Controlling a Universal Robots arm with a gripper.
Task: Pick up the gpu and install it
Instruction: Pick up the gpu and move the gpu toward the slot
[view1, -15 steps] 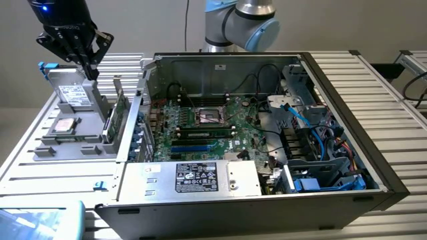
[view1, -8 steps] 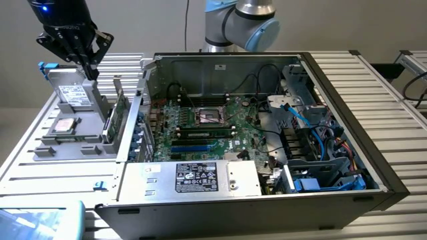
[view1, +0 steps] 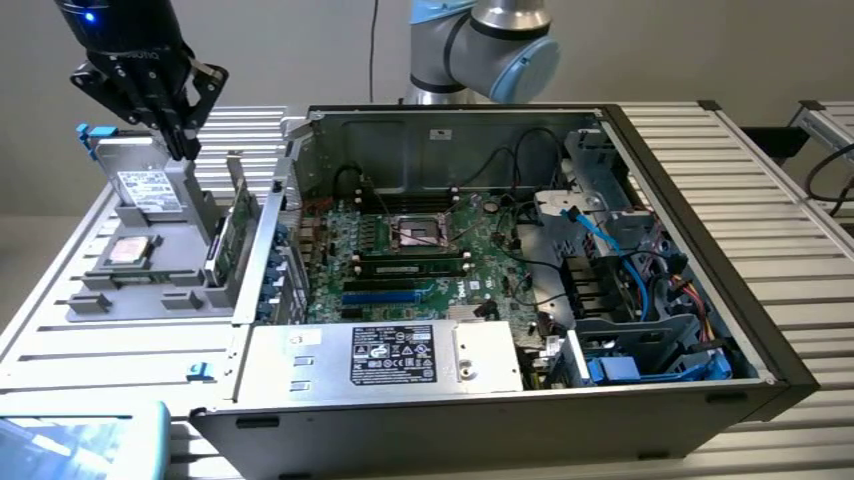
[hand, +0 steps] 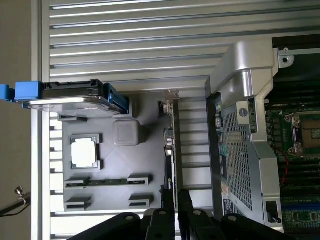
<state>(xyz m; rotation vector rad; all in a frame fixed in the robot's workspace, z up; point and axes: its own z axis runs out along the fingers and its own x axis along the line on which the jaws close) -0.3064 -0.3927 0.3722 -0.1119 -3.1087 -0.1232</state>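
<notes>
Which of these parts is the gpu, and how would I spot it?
Find the open computer case, then the grey parts tray beside it on the exterior view's left. The gpu stands on edge at the tray's side nearest the case: a thin green card, unlike the boxy silver hard drive farther from the case.

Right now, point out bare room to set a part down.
Bare table on the exterior view's right of the case, and a strip on the tray's near side. Crowded: the tray with drive and gpu, the cabled case inside.
</notes>
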